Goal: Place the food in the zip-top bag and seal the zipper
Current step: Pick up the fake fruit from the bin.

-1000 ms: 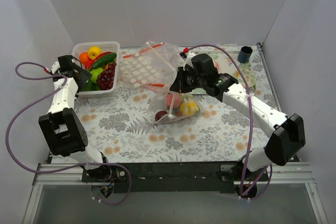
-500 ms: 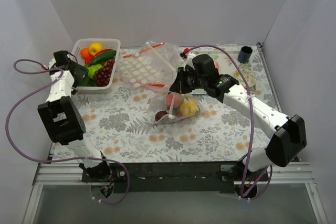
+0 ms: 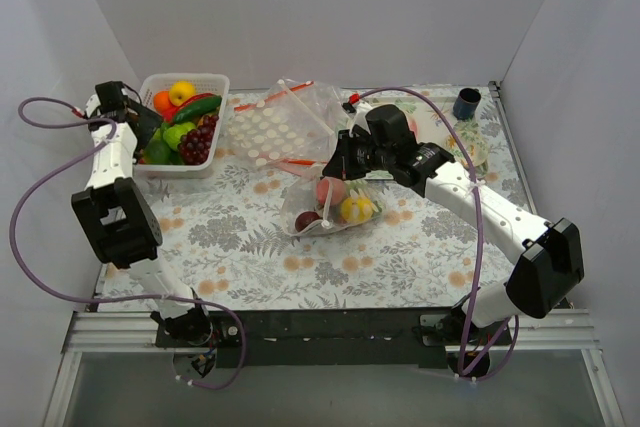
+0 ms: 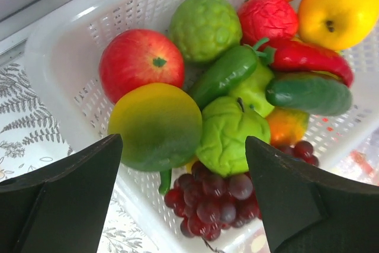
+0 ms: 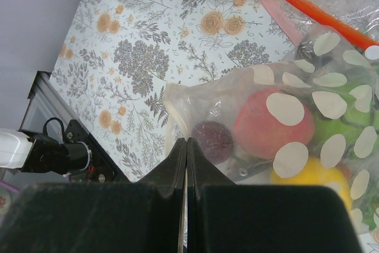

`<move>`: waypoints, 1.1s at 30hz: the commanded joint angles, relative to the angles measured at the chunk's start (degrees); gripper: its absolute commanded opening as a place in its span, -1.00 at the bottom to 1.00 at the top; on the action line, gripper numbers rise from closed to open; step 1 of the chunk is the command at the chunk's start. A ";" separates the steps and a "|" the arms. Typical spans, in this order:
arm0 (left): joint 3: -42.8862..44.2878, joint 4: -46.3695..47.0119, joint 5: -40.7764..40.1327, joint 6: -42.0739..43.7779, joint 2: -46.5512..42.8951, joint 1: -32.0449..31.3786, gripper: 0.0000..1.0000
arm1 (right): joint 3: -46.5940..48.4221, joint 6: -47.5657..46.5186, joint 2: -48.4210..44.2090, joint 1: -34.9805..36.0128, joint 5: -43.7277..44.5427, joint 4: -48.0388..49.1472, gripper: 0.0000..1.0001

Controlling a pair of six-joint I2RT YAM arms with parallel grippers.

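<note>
Left arm has swung further toward the upper left of the top view since a second ago, so the left end effector (image 4: 182,146) now hangs over the left end of the white basket (image 3: 215,82) instead of its lower left corner. The right arm looks like it hasn't budged. On the left wrist cam the fingers (image 4: 65,199) are spread wide and holding nothing, with a fair gap down to the fruit. Between them sit a yellow-green mango (image 4: 155,125) and a green apple (image 4: 231,134), with the red apple (image 4: 141,63) above the mango and the purple grapes (image 4: 210,202) below it. The red chilli (image 4: 308,57), a cucumber (image 4: 308,93) and a yellow fruit (image 4: 337,10) sit toward the upper right of that frame. All of that food is still in the basket. The zip-top bag (image 3: 300,117) is lying crumpled in the middle of the floral counter (image 3: 230,237), well apart from the basket's fruit. Its red zipper (image 5: 323,19) runs across the upper right of the right wrist view. A few pieces are already inside it: a red round (image 5: 272,122), a dark purple one (image 5: 213,140) touching it on the left, and a yellow one (image 5: 308,182) below. The right end effector (image 5: 186,143) has its fingers pressed together, with the tips right at the edge of the bag's film next to the purple piece. Can't tell whether any plastic is actually caught between them.
</note>
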 commanded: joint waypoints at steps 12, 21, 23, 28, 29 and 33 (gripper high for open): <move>-1.14 -0.12 -1.57 -2.52 5.87 -0.01 0.57 | 0.73 -0.33 -1.33 -0.20 -0.27 2.12 -0.97; -1.06 2.25 1.59 2.31 -0.19 -0.02 0.79 | 1.69 -0.42 -0.45 -0.20 -0.79 1.85 -0.97; -1.32 2.08 3.43 4.41 -0.90 -0.02 0.77 | 1.78 -0.33 -0.36 -0.20 -0.70 1.85 -0.97; -7.72 4.71 5.81 7.93 -4.76 -0.10 0.72 | 2.40 -0.16 -0.01 -0.28 -0.96 1.50 -0.97; -8.34 4.89 5.99 8.72 -5.72 -0.36 0.72 | 2.57 -0.24 -0.01 -0.20 -1.14 1.50 -0.97; -10.28 5.07 2.57 12.76 -6.61 -2.12 0.71 | 3.80 -0.24 1.04 -0.11 -2.89 0.62 -0.97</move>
